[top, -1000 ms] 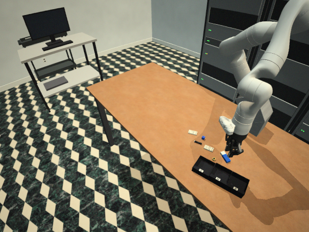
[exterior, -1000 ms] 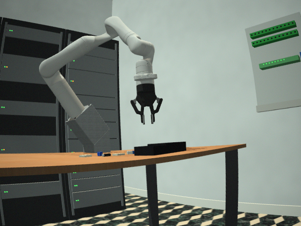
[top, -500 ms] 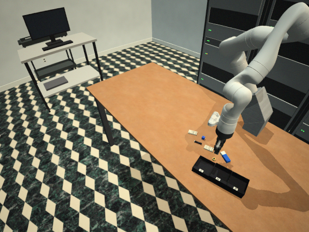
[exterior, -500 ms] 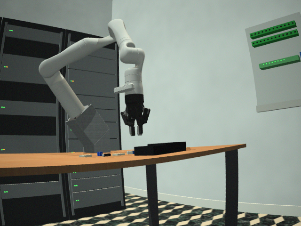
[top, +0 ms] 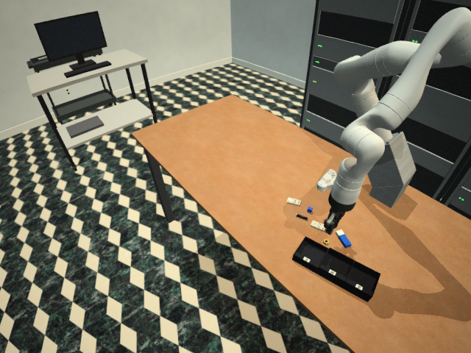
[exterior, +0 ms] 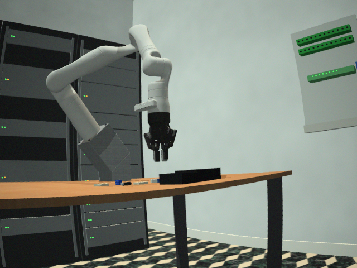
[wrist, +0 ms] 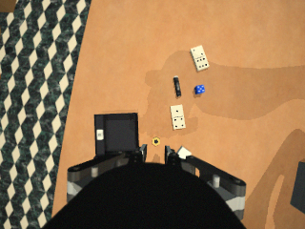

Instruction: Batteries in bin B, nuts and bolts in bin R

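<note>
A small yellow nut (top: 325, 241) lies on the table just beside the left end of the black row of three bins (top: 335, 268); in the wrist view the nut (wrist: 155, 141) shows right below the gap between my fingers. A black battery (top: 301, 217) lies farther off, also seen in the wrist view (wrist: 177, 87). My gripper (top: 330, 228) (exterior: 160, 157) (wrist: 155, 151) hangs well above the table, pointing down, partly open and empty. The bin labels are too small to read. One bin (wrist: 116, 133) shows empty.
Two white dominoes (top: 294, 201) (top: 318, 225), a blue die (top: 310, 209) and a blue-and-white eraser (top: 343, 237) lie near the nut. The bins stand near the table's front edge. Server racks stand behind the arm.
</note>
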Robot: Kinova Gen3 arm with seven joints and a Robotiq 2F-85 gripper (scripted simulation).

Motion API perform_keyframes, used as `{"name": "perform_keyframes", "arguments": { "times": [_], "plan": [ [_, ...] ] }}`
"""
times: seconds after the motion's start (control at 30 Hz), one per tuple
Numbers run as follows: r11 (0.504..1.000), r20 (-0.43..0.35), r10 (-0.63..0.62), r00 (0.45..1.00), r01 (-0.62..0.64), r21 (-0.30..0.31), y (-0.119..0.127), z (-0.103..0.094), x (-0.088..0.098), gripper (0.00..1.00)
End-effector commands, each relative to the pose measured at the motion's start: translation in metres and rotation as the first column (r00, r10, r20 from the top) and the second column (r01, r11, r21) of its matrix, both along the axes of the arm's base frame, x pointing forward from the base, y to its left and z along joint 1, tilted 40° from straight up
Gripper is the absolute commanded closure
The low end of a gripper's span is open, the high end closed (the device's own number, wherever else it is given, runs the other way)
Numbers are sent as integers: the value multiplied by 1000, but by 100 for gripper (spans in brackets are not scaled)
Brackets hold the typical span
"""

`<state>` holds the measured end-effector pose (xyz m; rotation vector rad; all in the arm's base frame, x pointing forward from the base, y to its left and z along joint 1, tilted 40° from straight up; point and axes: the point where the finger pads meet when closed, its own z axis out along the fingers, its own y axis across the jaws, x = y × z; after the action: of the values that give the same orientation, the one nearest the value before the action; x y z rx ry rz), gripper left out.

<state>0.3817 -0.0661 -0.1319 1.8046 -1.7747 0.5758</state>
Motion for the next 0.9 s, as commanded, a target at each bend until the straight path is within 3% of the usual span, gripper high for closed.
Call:
{"name": "perform_keyframes", "arguments": {
  "times": [0.0,0.67,0.87],
  "plan": [
    [1000,1,1,1000,-1,1,1,0,1,69],
    [1000,1,1,1000,-1,1,1,0,1,69],
    [1000,1,1,1000,-1,1,-15,-18,-1,69]
  ]
}}
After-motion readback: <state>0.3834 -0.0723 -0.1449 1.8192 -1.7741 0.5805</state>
